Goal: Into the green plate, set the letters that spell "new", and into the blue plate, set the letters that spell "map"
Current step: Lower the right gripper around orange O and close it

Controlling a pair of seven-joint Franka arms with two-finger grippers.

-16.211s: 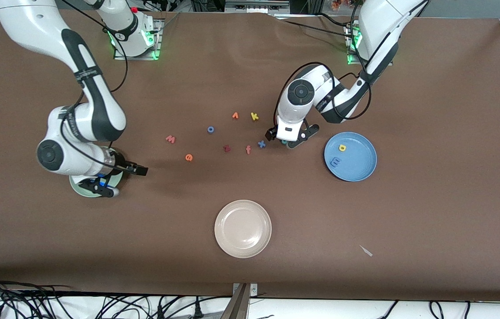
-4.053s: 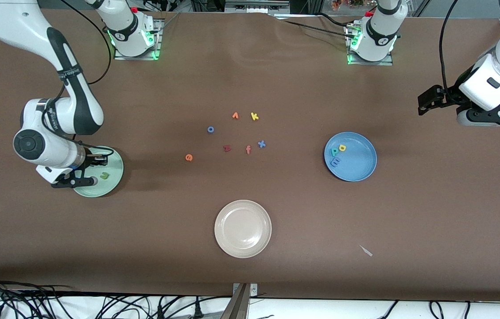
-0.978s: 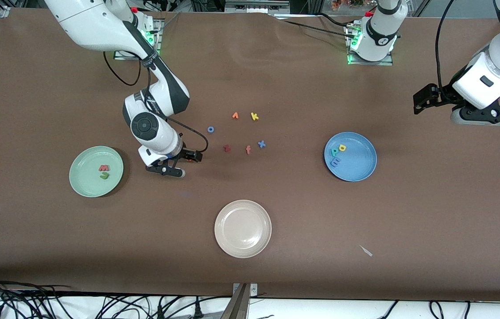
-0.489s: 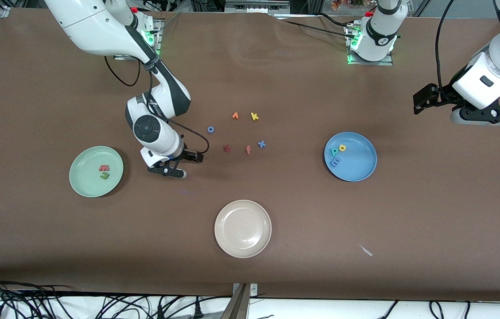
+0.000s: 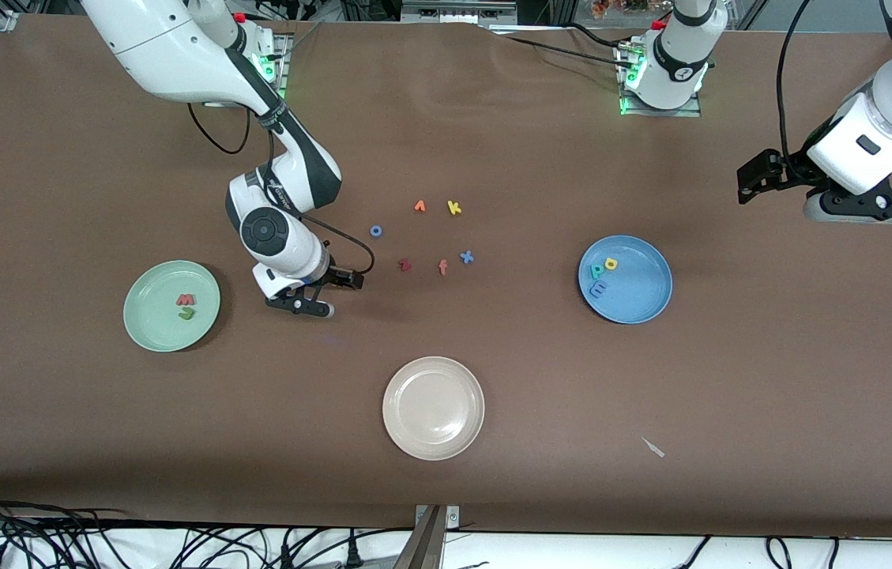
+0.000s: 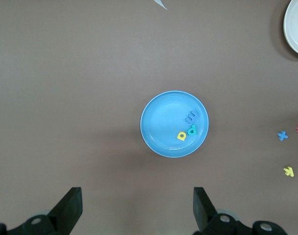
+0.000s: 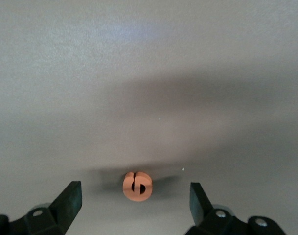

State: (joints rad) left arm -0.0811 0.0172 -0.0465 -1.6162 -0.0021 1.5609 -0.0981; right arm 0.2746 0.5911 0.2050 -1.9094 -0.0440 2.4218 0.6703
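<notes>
The pale green plate (image 5: 171, 306) holds the salmon w (image 5: 186, 299) and the green n (image 5: 186, 314). My right gripper (image 5: 305, 305) hangs low over the table between that plate and the loose letters. In the front view it hides the orange e. The right wrist view shows the orange e (image 7: 137, 186) flat on the table between the open fingers of the right gripper (image 7: 134, 203), untouched. The blue plate (image 5: 625, 279) holds the yellow a (image 5: 611, 263), teal p (image 5: 596, 271) and blue m (image 5: 598, 289). My left gripper (image 5: 868, 212) waits, open and empty, high over the left arm's end of the table; its own view shows the blue plate (image 6: 174, 124).
Loose letters lie mid-table: blue o (image 5: 375, 231), an orange letter (image 5: 419, 206), yellow k (image 5: 454, 208), dark red z (image 5: 404, 265), orange-red f (image 5: 443, 267) and blue x (image 5: 466, 257). A beige plate (image 5: 433, 408) sits nearer the front camera. A small white scrap (image 5: 653, 447) lies toward the front edge.
The right gripper left the w in the green plate, crossed to the orange e and edged slightly closer over the last second. The left arm has risen and moved aside.
</notes>
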